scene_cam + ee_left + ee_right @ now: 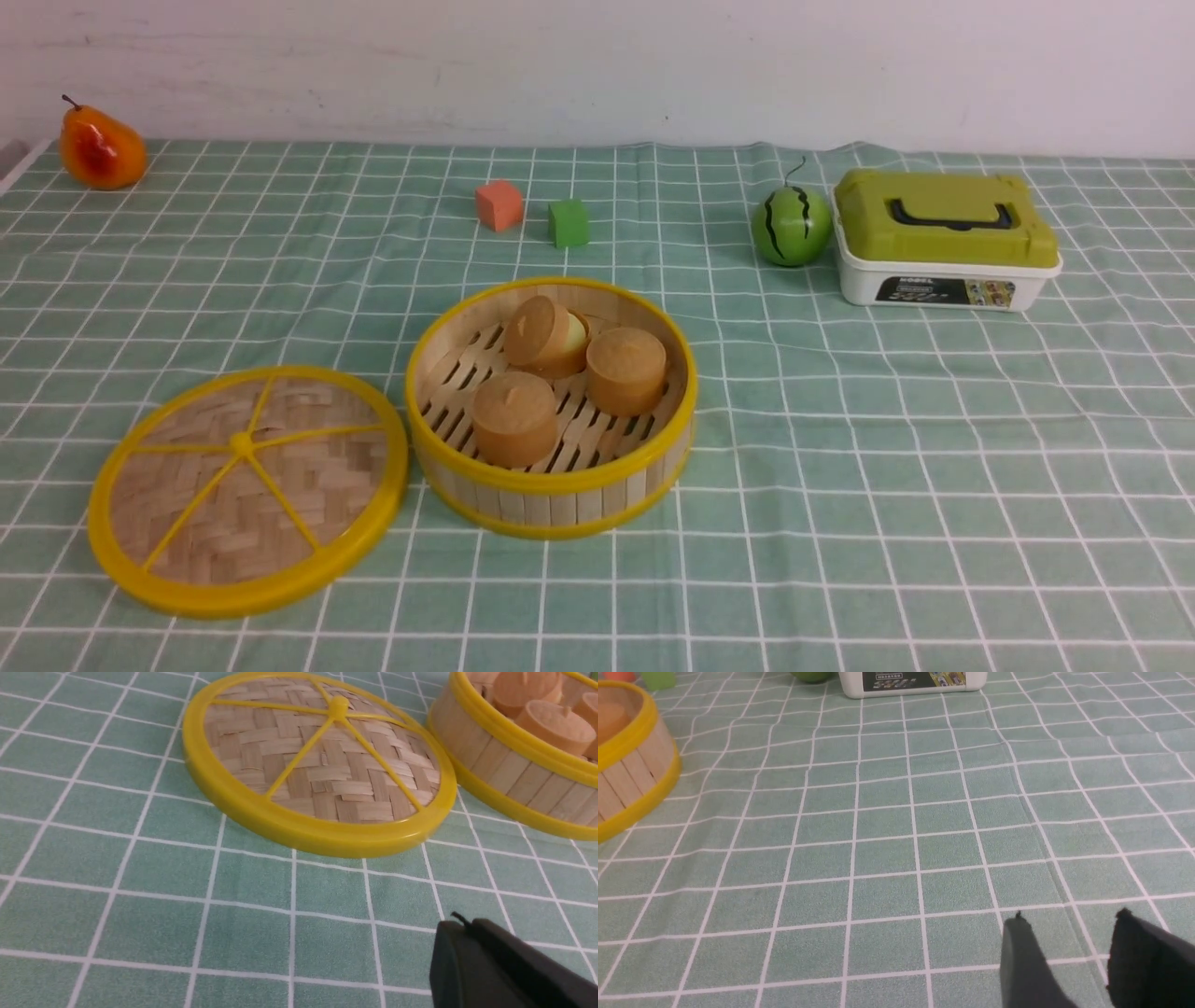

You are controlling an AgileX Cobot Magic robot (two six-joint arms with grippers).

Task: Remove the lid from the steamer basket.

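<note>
Two hands stand empty, the left hand closed and the right hand narrowly parted, while the lid lies flat on the worktop just beside the uncovered steamer basket, so retract both clear without nudging either.

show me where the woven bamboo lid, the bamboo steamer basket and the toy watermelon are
Flat woven-bamboo lid with yellow rim (245,445): front view, centre knob.
Round bamboo-slat steamer basket (551,507): front view, near outer wall.
Small green striped toy watermelon (792,226): front view, middle of its body.
</note>
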